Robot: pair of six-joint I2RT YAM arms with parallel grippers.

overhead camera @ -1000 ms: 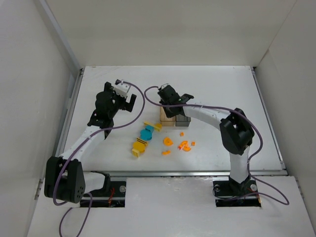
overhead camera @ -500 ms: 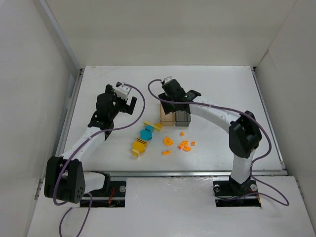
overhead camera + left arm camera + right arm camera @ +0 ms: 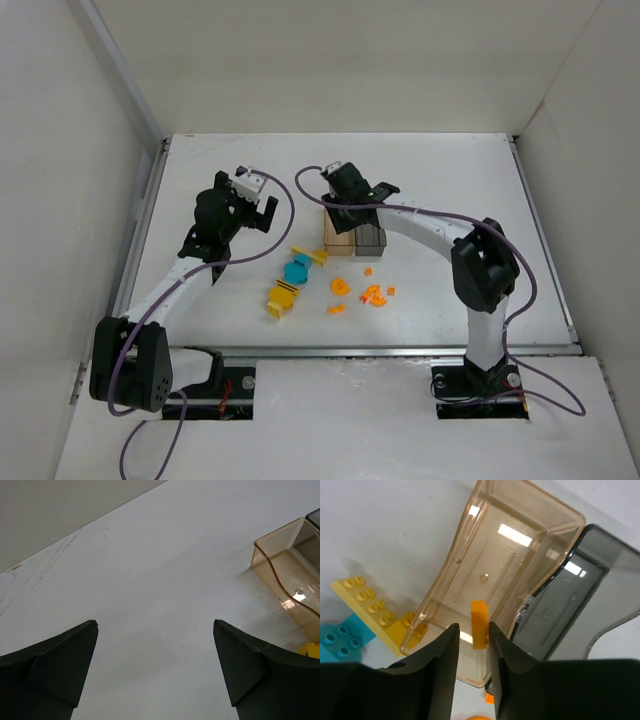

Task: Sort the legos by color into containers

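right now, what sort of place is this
Likely a robot lab test cell: a left arm and right arm bolted at the edge of a white table, plain white walls boxing it in, legos beside two plastic boxes.

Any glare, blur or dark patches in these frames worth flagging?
Right wrist: white glare patches on the amber box and grey box, jaws near-black. Left wrist: one small highlight in the amber box. Top view: even, soft light; lego pieces tiny.
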